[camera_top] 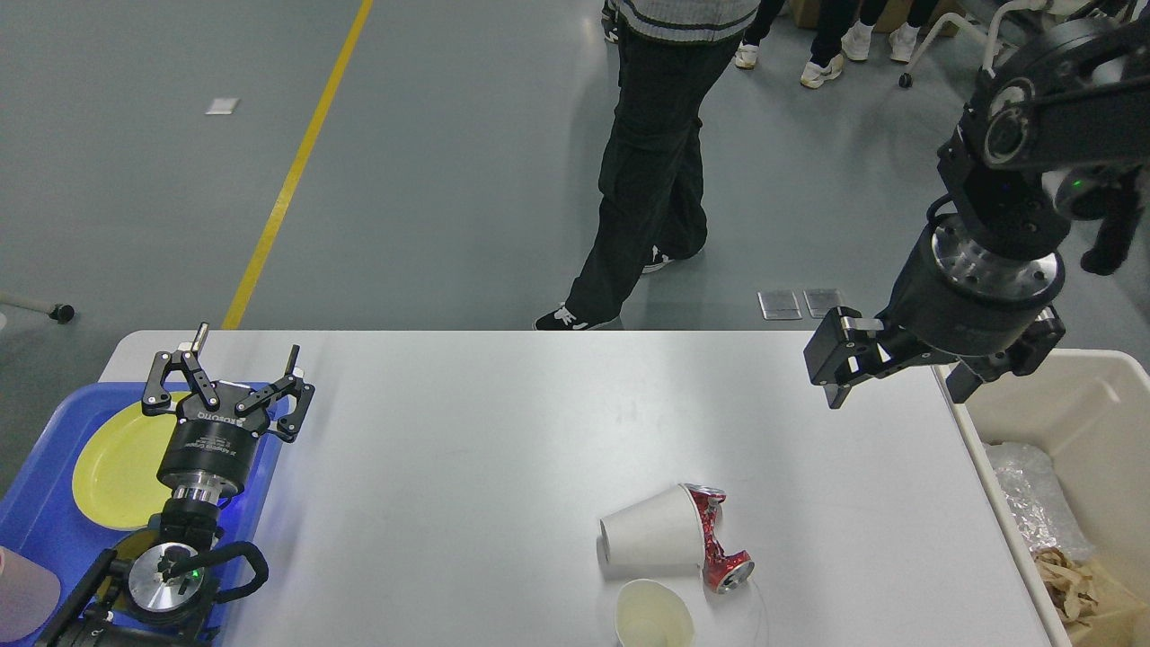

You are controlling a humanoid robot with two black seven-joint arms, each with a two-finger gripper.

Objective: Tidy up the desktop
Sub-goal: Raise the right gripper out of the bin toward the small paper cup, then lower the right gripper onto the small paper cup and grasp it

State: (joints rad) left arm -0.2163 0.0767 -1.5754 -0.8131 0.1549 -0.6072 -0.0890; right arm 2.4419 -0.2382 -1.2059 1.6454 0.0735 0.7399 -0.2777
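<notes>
The white desktop (503,431) fills the middle of the head view. On it near the front lie a white paper cup on its side (651,532), a crushed red can (719,541) touching it, and a second white cup (654,615) at the front edge. My left gripper (243,359) is open and empty above the blue tray's right edge. My right gripper (898,382) is open and empty, held above the desktop's right edge beside the cream bin, well away from the cups.
A blue tray (40,517) at the left holds a yellow plate (112,463). A cream bin (1069,404) at the right holds plastic wrap and paper scraps. A person in black trousers (642,171) stands just beyond the far edge.
</notes>
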